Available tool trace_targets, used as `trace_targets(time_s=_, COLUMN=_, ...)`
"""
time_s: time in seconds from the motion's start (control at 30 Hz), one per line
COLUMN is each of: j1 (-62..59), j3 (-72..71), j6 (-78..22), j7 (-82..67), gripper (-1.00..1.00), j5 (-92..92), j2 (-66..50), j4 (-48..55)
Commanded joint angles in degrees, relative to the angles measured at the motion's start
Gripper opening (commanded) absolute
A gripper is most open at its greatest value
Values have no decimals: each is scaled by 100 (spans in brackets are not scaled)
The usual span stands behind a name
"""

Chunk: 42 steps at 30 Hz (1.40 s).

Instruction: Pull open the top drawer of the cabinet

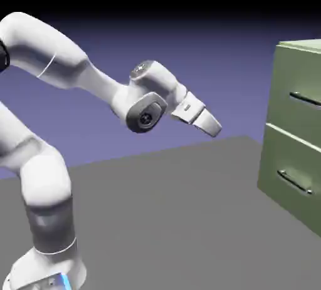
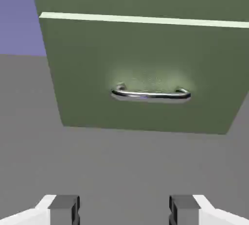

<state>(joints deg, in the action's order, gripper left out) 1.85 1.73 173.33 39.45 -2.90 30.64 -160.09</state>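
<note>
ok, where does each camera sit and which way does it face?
Exterior view: fixed, beside the arm, facing across to the cabinet; shows base, arm, claw.
Hand view: on the hand, looking along the claw at the lower drawer; only its two fingertips show.
Shared: lower drawer, its handle, part of the upper drawer, grey floor.

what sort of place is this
It looks like a simulated robot test scene rather than a real room: a white robot arm stands facing a plain green cabinet, on a bare grey surface, with only a blank blue-violet backdrop behind.
</note>
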Motion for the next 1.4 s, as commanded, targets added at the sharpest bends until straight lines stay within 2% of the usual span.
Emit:
trace_targets(time_s=0.0, j1=96, j3=144, j6=-56, j7=-250, gripper=0, j5=-241, j2=-167, j4=76)
trace_targets(time_s=1.37, j1=4036, j3=6029, j6=-2342, j7=-10466, gripper=0, j5=-10092, j2=-7020, j4=3179)
